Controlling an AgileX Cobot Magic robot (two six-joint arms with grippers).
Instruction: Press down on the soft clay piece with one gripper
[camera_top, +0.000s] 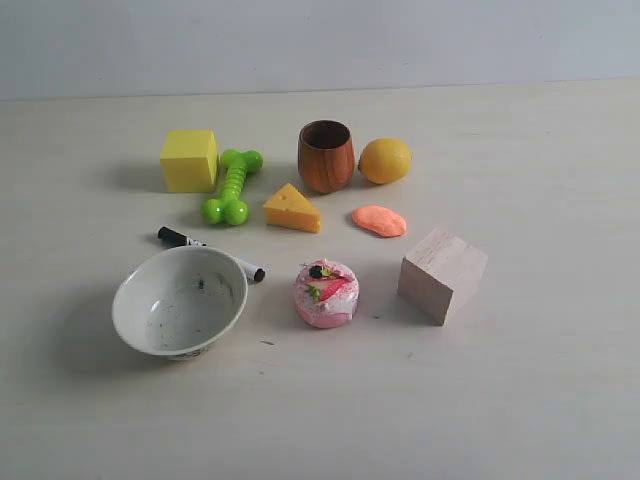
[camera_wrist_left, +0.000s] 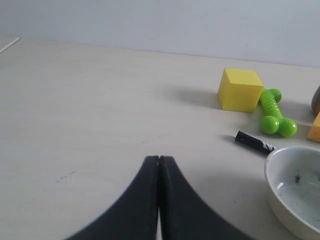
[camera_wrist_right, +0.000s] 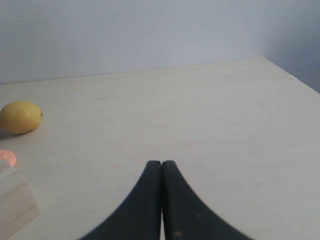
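The soft clay piece (camera_top: 379, 221) is a flat salmon-orange oval lying on the table between the lemon (camera_top: 385, 160) and the wooden block (camera_top: 442, 274). A sliver of the clay (camera_wrist_right: 7, 158) shows at the edge of the right wrist view, beside the block (camera_wrist_right: 15, 205). Neither arm appears in the exterior view. My left gripper (camera_wrist_left: 159, 159) is shut with nothing in it, over bare table far from the clay. My right gripper (camera_wrist_right: 161, 163) is also shut and empty, over bare table apart from the clay.
Around the clay stand a wooden cup (camera_top: 326, 156), a cheese wedge (camera_top: 292, 209), a pink round cake (camera_top: 326, 293), a white bowl (camera_top: 179, 301), a black-capped marker (camera_top: 210, 252), a green dumbbell toy (camera_top: 233, 186) and a yellow cube (camera_top: 189, 160).
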